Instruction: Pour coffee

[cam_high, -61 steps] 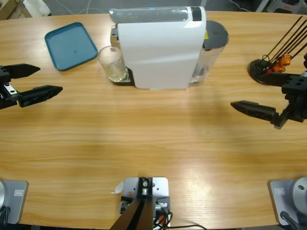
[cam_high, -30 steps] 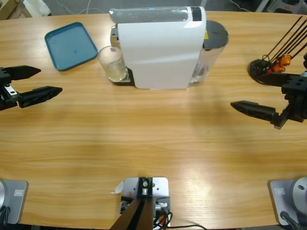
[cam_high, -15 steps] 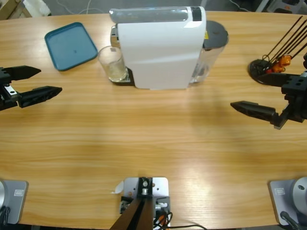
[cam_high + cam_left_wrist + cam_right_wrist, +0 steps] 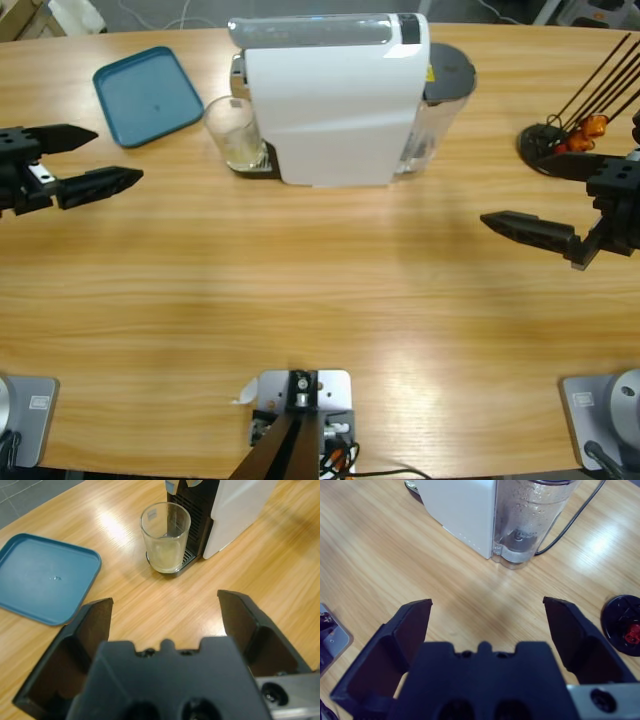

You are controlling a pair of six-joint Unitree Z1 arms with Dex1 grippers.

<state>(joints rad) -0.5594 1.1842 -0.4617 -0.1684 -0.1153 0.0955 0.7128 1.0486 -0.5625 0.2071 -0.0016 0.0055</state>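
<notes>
From above, the glass [image 4: 233, 133] stands on the drip grate against the white machine [image 4: 335, 100], on the side nearest the blue tray [image 4: 148, 95], with a little pale coffee [image 4: 240, 153] in its bottom. My left end effector [image 4: 105, 158] hangs spread and empty over the table [image 4: 320, 300], out past the tray and well apart from the glass. My right end effector [image 4: 540, 195] is also spread and empty on the machine's far side, near a black stand of thin rods [image 4: 548, 142].

Looking along my left wrist, the glass [image 4: 165, 537] sits ahead and roughly centred between the jaws, the coffee [image 4: 164, 558] low inside it, the tray [image 4: 44, 577] off to one side. I judge the step is reaching for the glass: go in level, straddle it low on the wall, and close gently so it neither tips nor scrapes the machine's spout above.

Along my right wrist I see the machine's rear corner and its clear water tank [image 4: 532, 515]. Nothing there needs me; best to hold clear.
</notes>
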